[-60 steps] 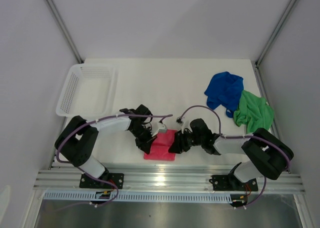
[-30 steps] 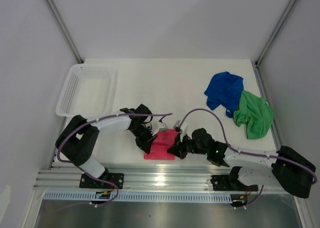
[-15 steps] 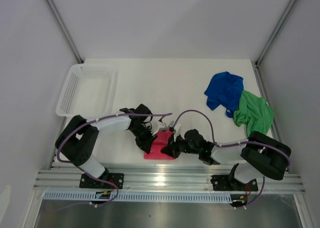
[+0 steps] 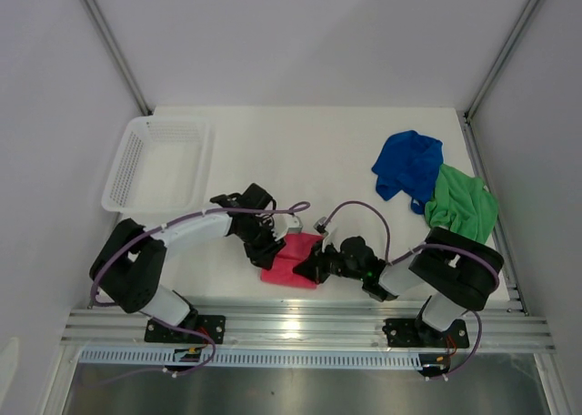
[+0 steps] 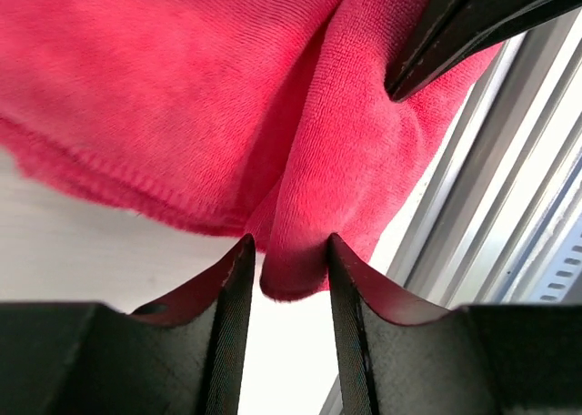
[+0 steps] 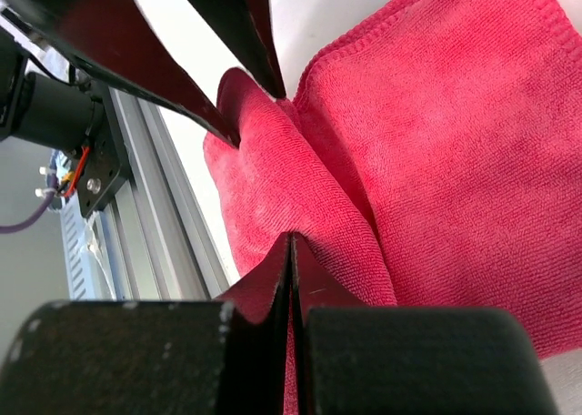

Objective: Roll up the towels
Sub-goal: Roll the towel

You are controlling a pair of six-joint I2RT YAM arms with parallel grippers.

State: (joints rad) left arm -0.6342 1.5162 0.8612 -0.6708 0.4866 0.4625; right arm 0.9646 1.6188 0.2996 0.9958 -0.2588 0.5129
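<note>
The pink-red towel [image 4: 293, 258] lies folded near the table's front edge, with a raised fold along its near side [image 5: 327, 160] [image 6: 273, 187]. My left gripper [image 4: 270, 258] [image 5: 289, 242] stands open astride the end of that fold, a small gap showing at one finger. From the other side, my right gripper [image 4: 307, 268] [image 6: 291, 237] is shut, its tips pinched into the same fold. The blue towel [image 4: 409, 165] and the green towel [image 4: 464, 206] lie crumpled together at the back right, away from both grippers.
A white mesh basket [image 4: 127, 165] stands at the back left. An aluminium rail [image 4: 309, 324] runs along the front edge just beyond the pink towel. White walls close in both sides.
My left gripper's jaws have parted from shut, loosening on the towel's fold. The right arm has swung and reached further left along the towel. The towel sits slightly more skewed.
</note>
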